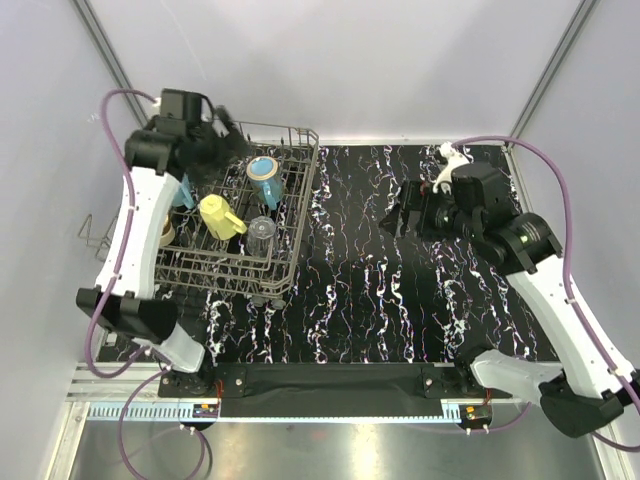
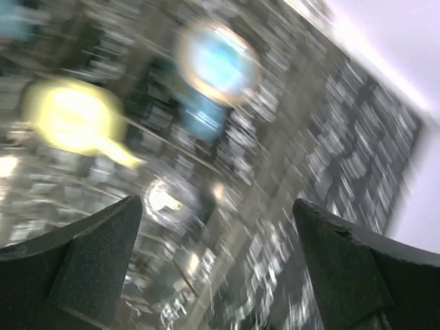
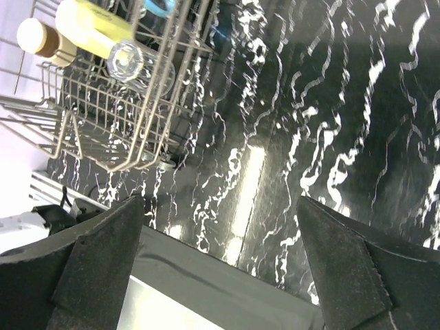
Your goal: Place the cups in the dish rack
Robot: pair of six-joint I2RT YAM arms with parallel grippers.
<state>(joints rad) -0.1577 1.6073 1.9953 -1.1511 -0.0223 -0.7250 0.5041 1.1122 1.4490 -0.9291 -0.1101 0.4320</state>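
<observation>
Rack [image 1: 303,190] on left of tabletop [image 1: 400,300], blue mug [image 1: 263,178], yellow mug [image 1: 220,215] and glass [image 1: 261,232] sitting inside it, left claw [image 1: 228,135] wide and empty above rack's far end, right claw [image 1: 405,215] wide, empty, over tabletop well right of rack

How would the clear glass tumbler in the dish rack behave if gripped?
The clear glass tumbler looks smooth and shiny, so it is probably slippery to grip. Being glass, it is likely fragile. Its round wall may roll if laid down.
</observation>
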